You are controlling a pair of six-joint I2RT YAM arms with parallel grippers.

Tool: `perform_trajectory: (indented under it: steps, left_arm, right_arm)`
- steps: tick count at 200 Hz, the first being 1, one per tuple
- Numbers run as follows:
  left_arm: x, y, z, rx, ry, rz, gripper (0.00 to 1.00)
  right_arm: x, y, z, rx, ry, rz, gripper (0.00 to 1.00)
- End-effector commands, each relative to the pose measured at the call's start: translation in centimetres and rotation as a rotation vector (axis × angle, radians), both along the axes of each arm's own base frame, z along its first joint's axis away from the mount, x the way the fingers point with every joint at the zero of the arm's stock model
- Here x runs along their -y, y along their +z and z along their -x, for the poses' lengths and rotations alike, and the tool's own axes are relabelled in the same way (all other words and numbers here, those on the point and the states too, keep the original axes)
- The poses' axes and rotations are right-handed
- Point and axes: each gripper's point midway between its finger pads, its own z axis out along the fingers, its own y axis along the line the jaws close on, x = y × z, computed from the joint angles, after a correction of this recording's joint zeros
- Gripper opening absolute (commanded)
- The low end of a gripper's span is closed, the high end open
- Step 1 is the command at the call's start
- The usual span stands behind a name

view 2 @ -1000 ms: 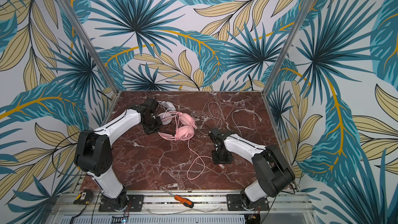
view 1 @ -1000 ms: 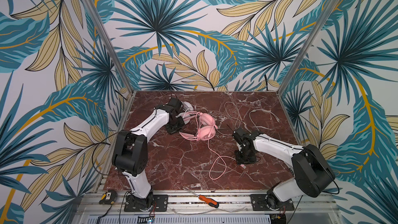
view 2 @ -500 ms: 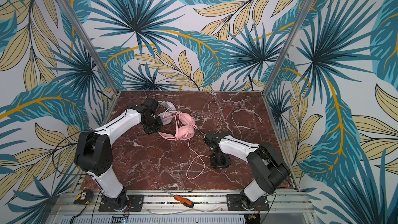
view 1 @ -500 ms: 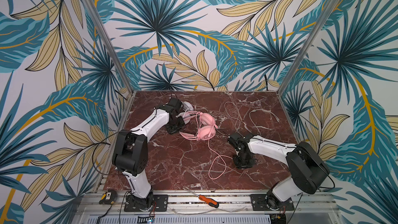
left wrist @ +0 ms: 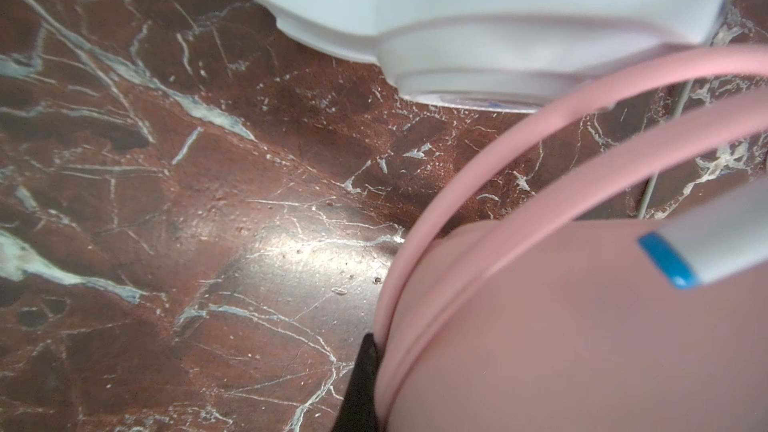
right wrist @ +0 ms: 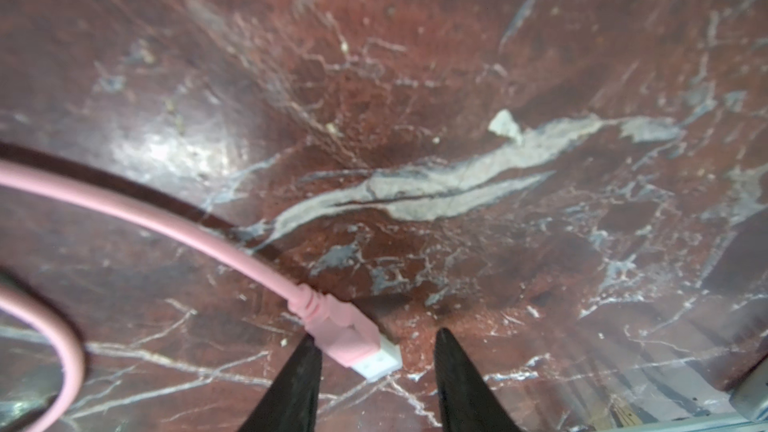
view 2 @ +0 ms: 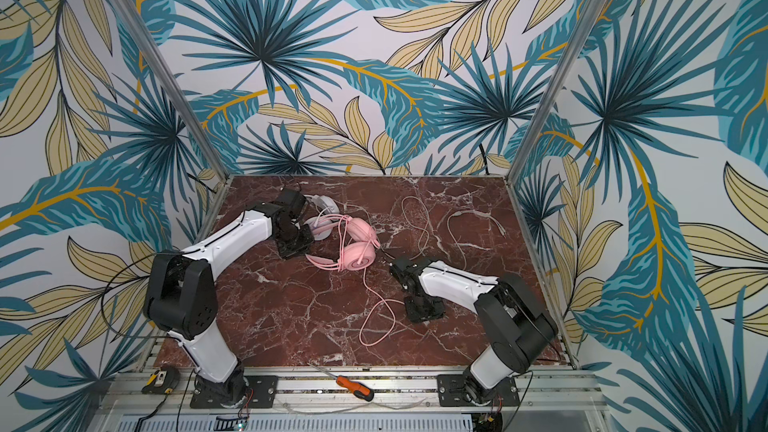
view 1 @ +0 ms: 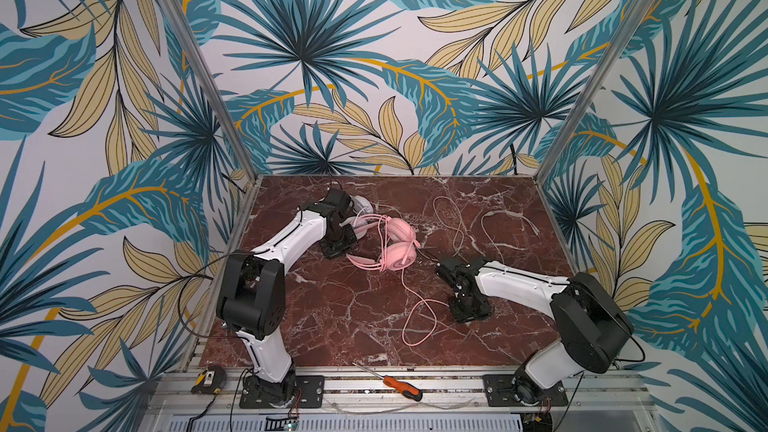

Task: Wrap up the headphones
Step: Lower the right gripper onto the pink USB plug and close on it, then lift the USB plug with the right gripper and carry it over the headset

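Fingers (right wrist: 297,388) of the right gripper (right wrist: 376,367) stand apart, low over the red-brown marble surface (view 1: 332,309), gripping nothing. The white-tipped pink plug (right wrist: 357,342) of the pink cable (right wrist: 166,218) lies between them, touching one finger. On the left gripper (view 1: 338,243) the fingers are closed. One black finger (left wrist: 361,384) presses against the thin band of the pink over-ear headset (view 1: 399,249), but whether the band is pinched cannot be told. That headset lies mid-surface, just beside the white over-ear headset (view 1: 361,206) at the back left, its cable looping toward the front.
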Motion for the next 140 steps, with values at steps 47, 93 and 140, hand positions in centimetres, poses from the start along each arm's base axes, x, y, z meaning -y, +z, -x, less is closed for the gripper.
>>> perform_trajectory:
  steps: [47, 93, 140]
  left_arm:
    - [0.9, 0.8, -1.0, 0.032, -0.006, 0.06, 0.0]
    - [1.2, 2.0, -1.8, 0.064, 0.0, 0.075, 0.0]
    - [1.6, 4.1, -3.3, 0.117, 0.025, 0.097, 0.0]
  right_arm:
    - [-1.7, -1.0, 0.9, -0.025, 0.032, -0.092, 0.2]
    - [-3.1, 0.6, 0.7, 0.013, 0.086, -0.163, 0.05]
    - [-6.8, 5.6, 0.5, 0.09, 0.266, -0.377, 0.0]
